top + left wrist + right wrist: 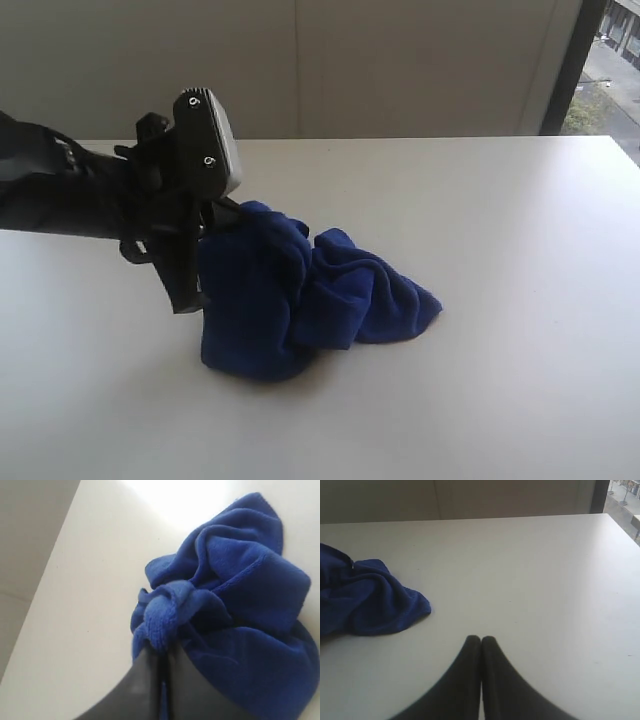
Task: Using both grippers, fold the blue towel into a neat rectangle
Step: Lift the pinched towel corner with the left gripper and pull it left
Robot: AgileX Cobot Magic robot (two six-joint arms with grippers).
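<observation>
White table (520, 400) before pale wall (400, 60), window (600, 70) at far right.

Blue towel (300, 290) bunched in a loose heap left of centre on table, one lobe trailing toward right. No flat panel or folded edge anywhere.

Left gripper (161, 655) clamped narrow on a gathered knot of towel cloth, fabric bulging past the black jaws. Pinched portion drawn up above rest of heap, remainder resting on table. Judged a pick-up meant to lift and shake heap open before any fold.

Not determinable: true corner or mid-cloth pleat in that pinch. If a pleat, likely to hang doubled rather than spread.

Right gripper (481, 641) pressed fully together on nothing, held over bare table well apart from towel. Judged parked, pending exposure of a second corner.

Task at earliest stage.
</observation>
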